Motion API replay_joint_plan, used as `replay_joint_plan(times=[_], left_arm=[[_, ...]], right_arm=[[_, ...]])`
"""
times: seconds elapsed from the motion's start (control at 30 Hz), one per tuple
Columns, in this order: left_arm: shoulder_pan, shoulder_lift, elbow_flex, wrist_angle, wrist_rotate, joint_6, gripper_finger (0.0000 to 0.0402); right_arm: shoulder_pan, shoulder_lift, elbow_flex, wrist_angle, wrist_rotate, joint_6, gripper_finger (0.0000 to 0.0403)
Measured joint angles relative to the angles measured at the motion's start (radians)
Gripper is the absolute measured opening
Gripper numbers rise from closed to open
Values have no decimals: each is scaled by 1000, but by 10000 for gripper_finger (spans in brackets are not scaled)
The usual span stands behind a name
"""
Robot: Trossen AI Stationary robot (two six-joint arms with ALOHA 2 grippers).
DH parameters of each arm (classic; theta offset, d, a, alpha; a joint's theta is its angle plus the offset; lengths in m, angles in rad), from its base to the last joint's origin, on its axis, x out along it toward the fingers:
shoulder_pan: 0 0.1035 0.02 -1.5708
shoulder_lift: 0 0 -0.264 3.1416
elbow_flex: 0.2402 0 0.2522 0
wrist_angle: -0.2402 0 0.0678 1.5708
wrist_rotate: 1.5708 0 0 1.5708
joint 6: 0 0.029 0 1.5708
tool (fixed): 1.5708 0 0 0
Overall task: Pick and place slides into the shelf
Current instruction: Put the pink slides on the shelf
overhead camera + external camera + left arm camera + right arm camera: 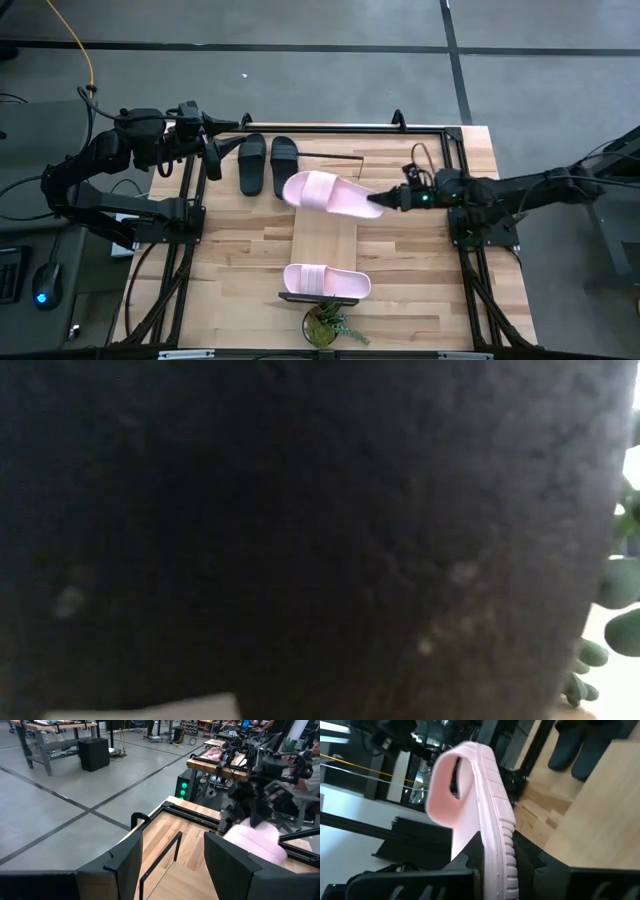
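One pink slide shelved, one in our grip, two black ones waiting.

Our right gripper (383, 202) is clamped on a pink slide (322, 191), held over the shelf's (325, 245) far end; its mate (327, 281) lies at the near end. The black pair (266, 160) sits far left, by the left gripper (232, 135), fingers (226, 862) parted and empty. The right wrist view alone shows the sole pinched edge-on; a dark pot (300, 530) blocks the low view.

The wooden desk (400, 290) carries a low shelf (325, 245) down its middle. One pink slide (327, 281) lies on the shelf's near end. Two black slides (267, 163) sit side by side on the desk, and a small potted plant (327, 325) stands at its front edge.
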Motion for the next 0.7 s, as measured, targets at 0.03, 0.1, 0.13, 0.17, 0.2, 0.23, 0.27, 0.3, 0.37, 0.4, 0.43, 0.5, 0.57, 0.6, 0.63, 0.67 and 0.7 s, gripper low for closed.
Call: replay_joint_plan(times=[0.03,0.1,0.13,0.17,0.2,0.23,0.27,0.3,0.37,0.4,0.43,0.5,0.57,0.6,0.63,0.67,0.7], left_arm=[[0,0,0,0,0,0,194],[0,2,0,0,0,0,192],[0,2,0,0,1,1,191],[0,2,0,0,4,1,189],[0,2,0,0,7,1,188],[0,2,0,0,9,3,187],[0,2,0,0,10,3,186],[0,2,0,0,10,5,185],[0,2,0,-1,10,8,184],[0,2,0,-1,10,11,183],[0,2,0,-1,11,15,182],[0,2,0,-1,11,22,182],[0,2,0,-2,11,23,182],[0,2,0,-2,11,23,182],[0,2,0,-2,11,23,182],[0,2,0,-2,11,24,182],[0,2,0,-2,11,24,182]], right_arm=[[9,15,0,7,6,10,35],[23,41,0,15,16,18,35],[30,53,1,14,27,22,35],[36,65,1,10,32,25,35],[42,77,1,9,37,28,35],[48,88,1,9,46,36,35],[54,99,1,10,53,45,35],[60,112,1,12,53,56,35],[71,141,1,20,44,63,35],[78,155,1,21,39,63,35],[86,168,1,28,38,68,35],[100,196,1,58,43,87,35],[116,225,1,94,48,100,35],[126,239,2,102,53,111,35],[136,253,2,103,62,121,35],[144,268,2,104,71,133,35],[154,283,2,105,75,137,35]])
